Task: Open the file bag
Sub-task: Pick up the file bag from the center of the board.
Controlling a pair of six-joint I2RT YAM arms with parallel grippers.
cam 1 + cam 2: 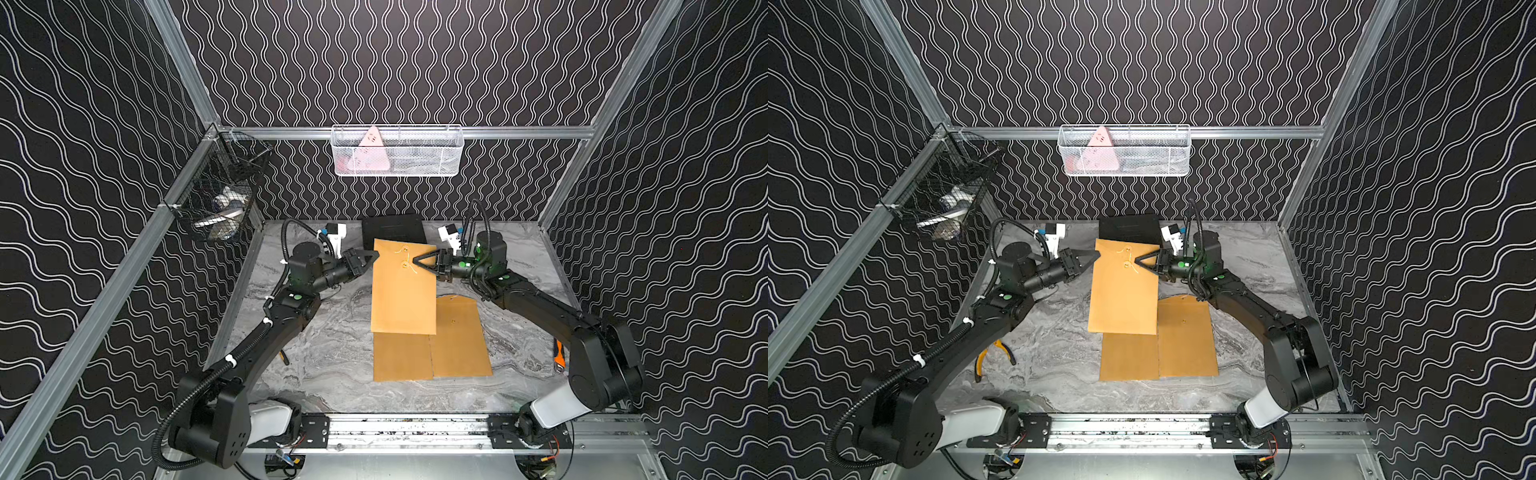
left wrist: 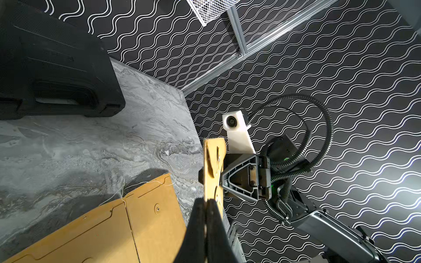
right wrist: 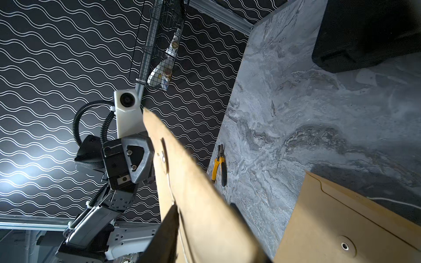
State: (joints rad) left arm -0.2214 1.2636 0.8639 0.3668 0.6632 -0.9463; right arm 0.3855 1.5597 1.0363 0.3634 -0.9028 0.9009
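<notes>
A brown kraft file bag [image 1: 403,291] [image 1: 1123,299] hangs upright over the middle of the table. Its round button [image 1: 404,264] and thin string [image 1: 413,269] face the top views. My left gripper [image 1: 374,258] [image 2: 206,202] is shut on the bag's upper left corner [image 2: 213,159]. My right gripper [image 1: 414,262] [image 3: 204,206] reaches in from the right at button height. Its jaws stand either side of the bag's edge [image 3: 193,182], one finger [image 3: 169,225] against the face by the string. They do not yet pinch the bag or the string.
Two more kraft bags [image 1: 401,357] [image 1: 459,336] lie flat below the raised one. A black case [image 1: 392,230] sits at the back. Yellow pliers [image 1: 988,361] lie near the left arm, an orange tool [image 1: 559,353] by the right arm. Wire baskets [image 1: 397,151] [image 1: 224,195] hang on the walls.
</notes>
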